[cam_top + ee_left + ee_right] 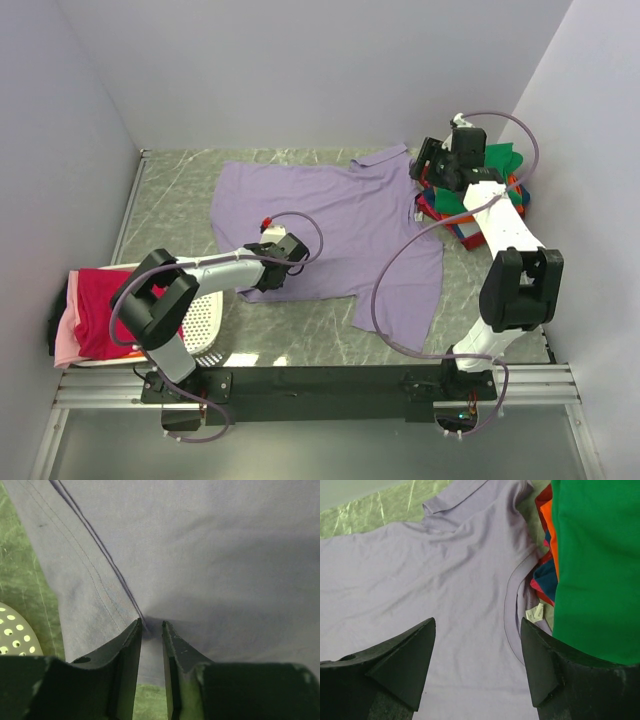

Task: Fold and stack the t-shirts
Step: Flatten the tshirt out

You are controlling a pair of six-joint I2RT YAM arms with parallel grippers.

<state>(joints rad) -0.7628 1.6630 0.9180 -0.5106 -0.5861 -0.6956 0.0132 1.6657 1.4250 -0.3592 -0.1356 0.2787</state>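
The lavender t-shirt (pixel 340 225) lies spread flat mid-table, collar to the right, hem to the left. My left gripper (pixel 268 278) sits on its near-left hem corner. In the left wrist view its fingers (pixel 151 626) are part open at a crease of the lavender cloth (pixel 210 555). My right gripper (pixel 428 170) hovers open over the collar end. In the right wrist view it (pixel 477 625) is empty above the lavender shirt (pixel 420 580). A stack of shirts with green on top (pixel 495 175) lies at the far right, and it also shows in the right wrist view (pixel 595 555) over orange, blue and red layers.
A white perforated basket (pixel 205 322) stands at the near left, and its rim shows in the left wrist view (pixel 15 635). Magenta-red and pink shirts (pixel 95 310) hang over its left side. Walls close in the table on the left, back and right.
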